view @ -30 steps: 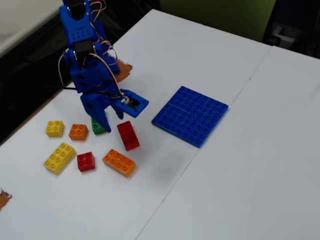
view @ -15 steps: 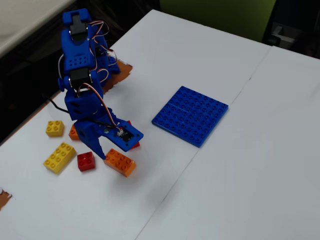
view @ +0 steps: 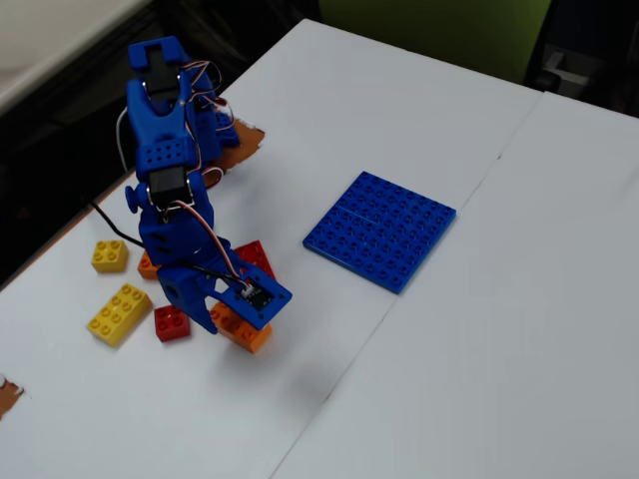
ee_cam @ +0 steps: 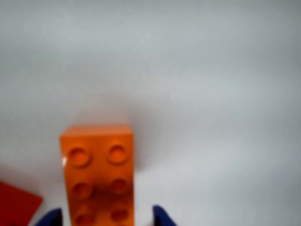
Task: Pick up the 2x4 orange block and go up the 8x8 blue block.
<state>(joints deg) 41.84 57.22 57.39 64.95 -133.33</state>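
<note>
Orange studded oblong 2x4 orange block [ee_cam: 99,176]

wrist view's pretty blurry, orange block [ee_cam: 99,176] cut off at 6 o'clock, red brick [ee_cam: 16,205] clipped at 8. fixed view: gripper [view: 228,317] hides part of the orange block [view: 247,334].

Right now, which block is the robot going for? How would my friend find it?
Find the blue robot arm on the white table in the fixed view. Its gripper straddles the 2x4 orange block. It is the only long orange one; the orange brick behind the arm looks shorter, and the long yellow brick lies left.
</note>
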